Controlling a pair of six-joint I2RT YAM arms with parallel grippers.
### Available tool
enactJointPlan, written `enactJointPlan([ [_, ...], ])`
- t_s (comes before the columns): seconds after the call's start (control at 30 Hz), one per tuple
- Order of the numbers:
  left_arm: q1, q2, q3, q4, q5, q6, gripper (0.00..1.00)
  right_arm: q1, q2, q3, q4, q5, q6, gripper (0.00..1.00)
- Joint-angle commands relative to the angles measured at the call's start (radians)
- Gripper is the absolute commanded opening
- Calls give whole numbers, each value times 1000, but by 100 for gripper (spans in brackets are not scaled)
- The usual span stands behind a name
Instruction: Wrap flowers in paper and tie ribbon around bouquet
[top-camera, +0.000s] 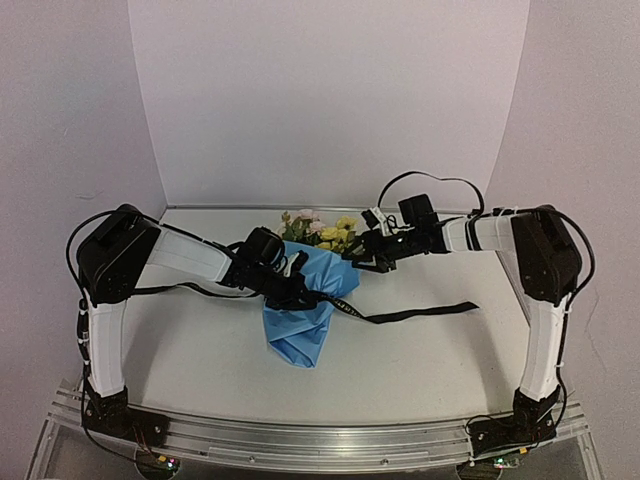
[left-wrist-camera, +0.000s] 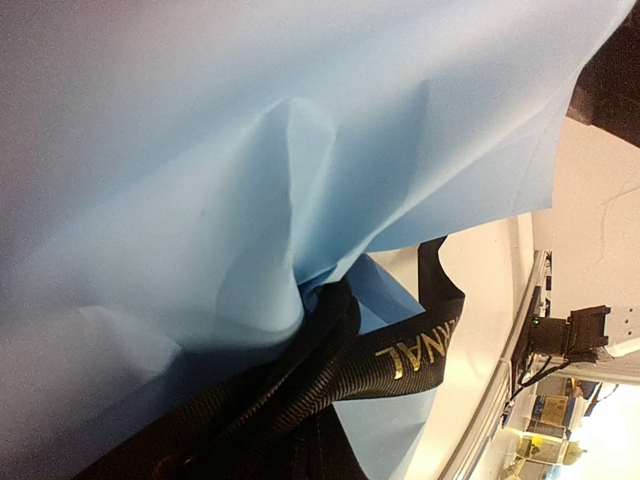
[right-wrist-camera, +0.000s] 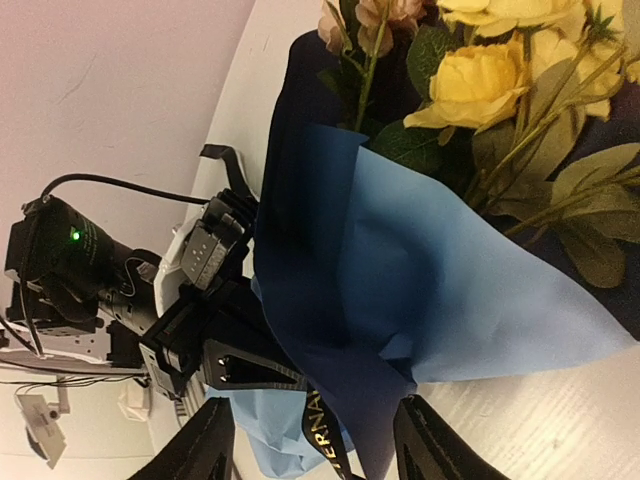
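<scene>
The bouquet lies mid-table: yellow and pink flowers (top-camera: 322, 230) (right-wrist-camera: 480, 80) stick out of the light blue paper (top-camera: 300, 325) (left-wrist-camera: 250, 150), whose navy inner face (right-wrist-camera: 320, 250) shows in the right wrist view. The black ribbon (top-camera: 420, 313) (left-wrist-camera: 410, 360) (right-wrist-camera: 322, 435) with gold lettering crosses the paper's waist and trails right along the table. My left gripper (top-camera: 297, 283) (right-wrist-camera: 235, 365) is shut on the ribbon against the paper. My right gripper (top-camera: 352, 258) (right-wrist-camera: 315, 450) is open just right of the bouquet, its fingers astride the paper's navy corner and the ribbon, touching neither.
White backdrop walls enclose the table (top-camera: 450, 370) at the back and sides. An aluminium rail (top-camera: 320, 440) with both arm bases runs along the near edge. A black cable (top-camera: 430, 180) loops above the right wrist.
</scene>
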Motion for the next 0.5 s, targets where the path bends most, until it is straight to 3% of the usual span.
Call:
enactJointPlan([
  [0.0, 2, -19, 16, -10, 0, 14, 6, 5, -171, -58, -101, 271, -57, 61],
  [0.23, 2, -113, 61, -2, -36, -25, 31, 74, -388, -257, -142, 525, 176, 71],
  [0.33, 2, -160, 57, 32, -62, -58, 37, 114, -483, -350, -144, 622, 316, 76],
  [0.47, 6, -243, 8, 86, -104, -131, 42, 191, -544, -423, -126, 724, 529, 73],
])
